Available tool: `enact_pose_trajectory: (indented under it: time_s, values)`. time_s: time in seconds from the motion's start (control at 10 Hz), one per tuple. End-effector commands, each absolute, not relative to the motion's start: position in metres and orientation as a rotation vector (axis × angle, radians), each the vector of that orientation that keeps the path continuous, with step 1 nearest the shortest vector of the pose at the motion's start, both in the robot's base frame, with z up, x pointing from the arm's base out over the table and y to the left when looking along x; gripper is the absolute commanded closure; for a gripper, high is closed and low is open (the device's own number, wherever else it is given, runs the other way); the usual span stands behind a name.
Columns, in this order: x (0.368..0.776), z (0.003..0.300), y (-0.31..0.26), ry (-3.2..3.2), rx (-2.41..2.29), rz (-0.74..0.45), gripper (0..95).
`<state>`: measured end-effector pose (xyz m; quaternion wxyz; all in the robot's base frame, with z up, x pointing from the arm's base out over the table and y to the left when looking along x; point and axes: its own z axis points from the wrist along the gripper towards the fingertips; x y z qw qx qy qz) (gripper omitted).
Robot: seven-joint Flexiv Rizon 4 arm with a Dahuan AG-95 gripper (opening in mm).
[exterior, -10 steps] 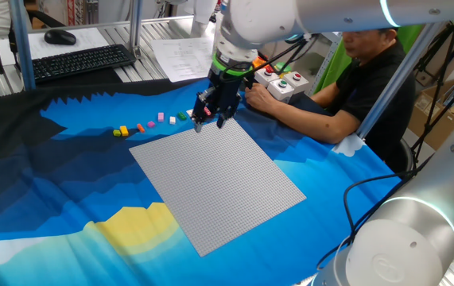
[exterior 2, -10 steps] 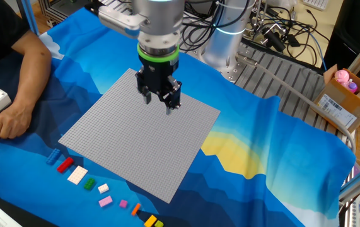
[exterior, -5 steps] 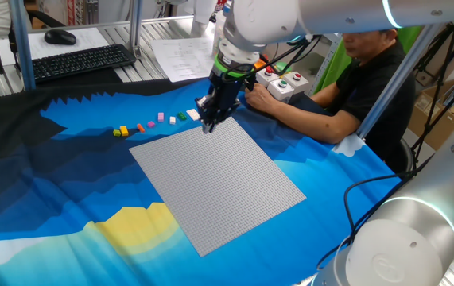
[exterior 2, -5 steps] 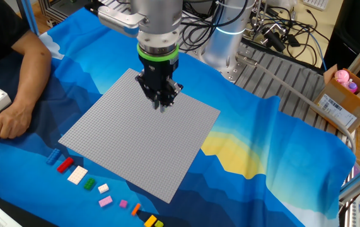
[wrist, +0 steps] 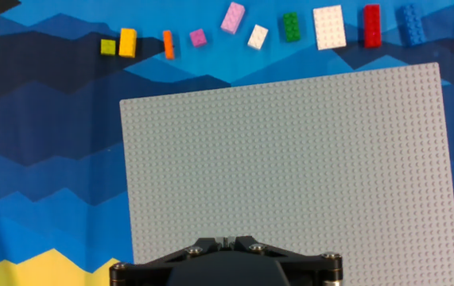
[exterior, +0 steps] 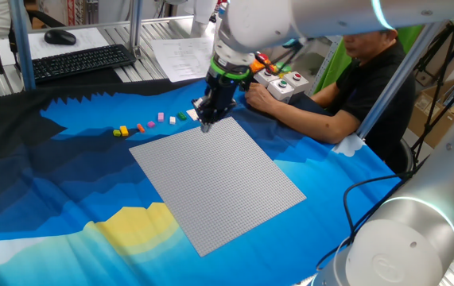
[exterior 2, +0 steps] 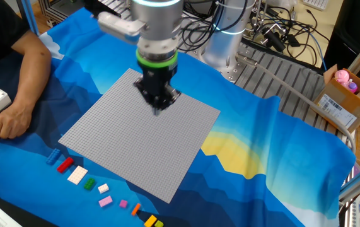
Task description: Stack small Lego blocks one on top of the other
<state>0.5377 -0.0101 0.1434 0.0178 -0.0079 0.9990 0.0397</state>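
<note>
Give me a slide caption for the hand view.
Hand view: shut gripper above the grey baseplate, with the small Lego blocks lined up on the blue cloth beyond.

On the blue-and-yellow wave-patterned cloth (wrist: pixel 44 175) lies a grey studded baseplate (wrist: pixel 290 167), with blue, red, white, green, pink, orange and yellow Lego blocks (wrist: pixel 258 28) beyond it.

A matt grey studded plastic baseplate (wrist: pixel 290 167) lies on smooth, creased blue cloth (wrist: pixel 44 175) beside glossy plastic Lego blocks (wrist: pixel 328 26).
</note>
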Motion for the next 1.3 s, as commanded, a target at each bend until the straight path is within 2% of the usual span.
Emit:
enact_pose_trajectory:
  time_s: [0.1,0.4,1.3]
  values:
    - [0.582,0.131,-0.04,3.101,-0.087,0.126,95.0]
    - [0.618,0.122,-0.07,3.096,-0.172,0.121,95.0]
    - [0.618,0.122,-0.07,3.102,-0.172,0.157,95.0]
